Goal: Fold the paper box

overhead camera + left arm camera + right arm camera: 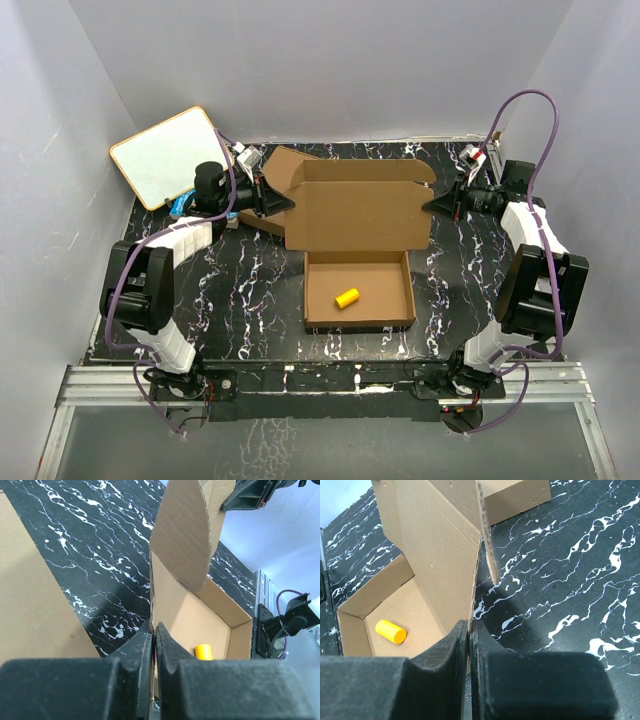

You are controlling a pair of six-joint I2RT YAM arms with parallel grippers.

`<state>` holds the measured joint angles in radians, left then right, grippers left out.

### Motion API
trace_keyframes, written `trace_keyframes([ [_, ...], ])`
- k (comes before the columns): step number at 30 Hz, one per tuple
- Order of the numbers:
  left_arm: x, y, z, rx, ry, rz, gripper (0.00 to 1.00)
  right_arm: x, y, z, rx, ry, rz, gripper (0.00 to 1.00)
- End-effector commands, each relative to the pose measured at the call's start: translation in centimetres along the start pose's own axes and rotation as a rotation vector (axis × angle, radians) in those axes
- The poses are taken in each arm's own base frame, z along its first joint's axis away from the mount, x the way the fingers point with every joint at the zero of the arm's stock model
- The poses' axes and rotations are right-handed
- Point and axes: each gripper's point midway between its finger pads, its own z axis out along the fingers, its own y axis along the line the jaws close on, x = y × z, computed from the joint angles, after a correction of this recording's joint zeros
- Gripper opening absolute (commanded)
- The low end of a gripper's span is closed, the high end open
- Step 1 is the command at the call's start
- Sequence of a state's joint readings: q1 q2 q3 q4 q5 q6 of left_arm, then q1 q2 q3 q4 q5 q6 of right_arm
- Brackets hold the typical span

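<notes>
Around the paper box we see a white board with a thin tan rim and rounded corners at the far left corner of the surface. A second flat brown box lies just beyond the raised lid, on the left arm's side, and purple cables loop over the arms. The paper box sits mid-surface between the two arms. Its shallow square tray is nearest the bases, and its lid panel is lifted from the tray's far wall. A small yellow cylinder, smooth and glossy, lies on its side on the tray floor, apart from the walls. The box is plain matte brown cardboard, thin-walled and creased, with a curved side flap hanging off the lid in the left wrist view. The surface is black with white marble-like veins, and pale grey walls close it in. A ribbed metal rail runs along the near edge. The left pincer is clenched on the lid's left edge, the cardboard pinched between its black, grainy fingers. The right pincer is likewise clamped tight on the opposite edge, so the lid stands between them.
</notes>
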<state>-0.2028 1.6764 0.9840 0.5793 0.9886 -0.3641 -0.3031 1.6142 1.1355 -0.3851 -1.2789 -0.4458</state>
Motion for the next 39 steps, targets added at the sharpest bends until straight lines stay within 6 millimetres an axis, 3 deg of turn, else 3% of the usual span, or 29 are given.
trace_keyframes([
  [1,-1.8,-1.8,0.6,0.064,-0.019,0.060,0.00,-3.2,0.5,-0.6,0.014,-0.030,-0.164,0.08],
  [9,-3.1,-2.2,4.5,-0.167,-0.074,0.129,0.00,-6.5,-1.0,-0.8,0.207,-0.075,-0.192,0.08],
  [14,-6.4,-0.1,6.5,-0.386,-0.203,0.187,0.00,-10.1,-2.0,-2.3,0.397,-0.161,-0.256,0.08],
  [18,-8.1,1.4,9.3,-0.475,-0.251,0.222,0.00,-11.6,-2.5,-2.0,0.515,-0.208,-0.307,0.08],
  [24,-9.5,0.9,13.2,-0.585,-0.322,0.310,0.00,-12.1,-3.3,-1.7,0.734,-0.324,-0.332,0.08],
  [33,-8.6,-0.1,15.2,-0.632,-0.389,0.367,0.00,-12.7,-3.9,-2.0,0.904,-0.474,-0.346,0.08],
  [39,-8.8,-0.9,16.4,-0.636,-0.419,0.391,0.00,-12.7,-3.6,-0.5,0.947,-0.527,-0.320,0.08],
])
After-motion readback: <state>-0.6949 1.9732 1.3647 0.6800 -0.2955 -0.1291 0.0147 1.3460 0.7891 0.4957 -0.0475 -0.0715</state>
